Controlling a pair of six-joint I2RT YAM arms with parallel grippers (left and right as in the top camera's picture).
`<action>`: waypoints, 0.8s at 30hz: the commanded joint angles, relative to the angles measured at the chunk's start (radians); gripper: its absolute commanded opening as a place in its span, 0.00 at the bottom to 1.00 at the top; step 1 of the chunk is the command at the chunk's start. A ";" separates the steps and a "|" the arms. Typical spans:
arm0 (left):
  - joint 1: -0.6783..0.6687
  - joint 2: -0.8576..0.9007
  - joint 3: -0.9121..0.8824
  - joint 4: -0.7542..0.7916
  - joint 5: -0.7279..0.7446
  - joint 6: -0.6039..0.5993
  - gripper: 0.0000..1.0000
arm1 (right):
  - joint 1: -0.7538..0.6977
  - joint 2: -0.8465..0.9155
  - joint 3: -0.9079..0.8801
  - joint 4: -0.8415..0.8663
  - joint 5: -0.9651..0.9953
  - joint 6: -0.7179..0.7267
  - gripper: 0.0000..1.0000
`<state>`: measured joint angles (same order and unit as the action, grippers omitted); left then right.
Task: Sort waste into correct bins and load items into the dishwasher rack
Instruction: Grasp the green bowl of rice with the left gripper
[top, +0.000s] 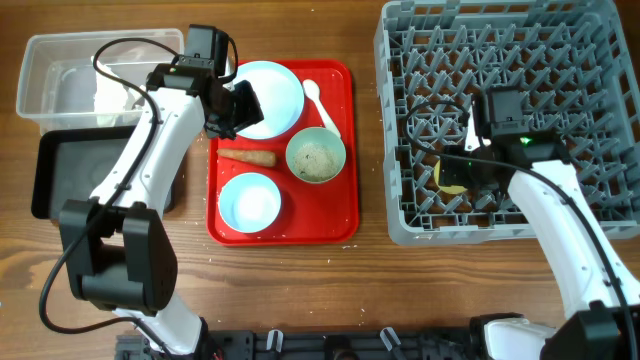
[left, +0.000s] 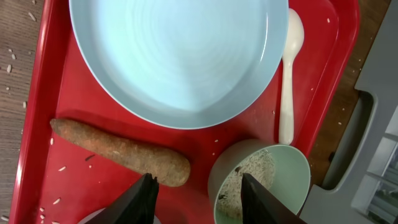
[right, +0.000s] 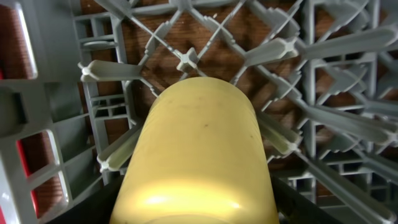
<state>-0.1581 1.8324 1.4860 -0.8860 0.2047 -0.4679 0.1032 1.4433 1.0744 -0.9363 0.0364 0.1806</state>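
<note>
Right wrist: right gripper (top: 457, 170) letting go of the yellow cup (right: 199, 155) between dishwasher rack (right: 99, 71) pegs; left gripper (left: 196, 190) spread over carrot stick (left: 118, 152).

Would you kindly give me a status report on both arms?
Left gripper open by brown stick. Right gripper releasing yellow cup, inside rack. Nothing blocking.

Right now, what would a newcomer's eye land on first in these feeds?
The red tray in the middle of the overhead view, carrying the pale blue plate and the brown carrot-shaped stick, with the left hand open above them. Next, the big grey rack on the right, where the right hand is releasing the yellow cup on its grid floor.
</note>
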 joint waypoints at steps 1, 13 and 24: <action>-0.002 -0.020 0.014 -0.005 -0.021 0.020 0.44 | 0.005 0.012 0.022 0.008 -0.016 0.017 0.81; -0.030 -0.020 0.014 -0.025 0.014 0.108 0.62 | 0.004 0.010 0.418 -0.131 -0.127 -0.042 1.00; -0.325 0.002 0.014 -0.030 -0.074 0.414 0.93 | 0.004 0.012 0.443 -0.089 -0.183 -0.076 1.00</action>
<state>-0.4095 1.8324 1.4860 -0.9306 0.1944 -0.2161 0.1032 1.4540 1.5043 -1.0313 -0.1238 0.1257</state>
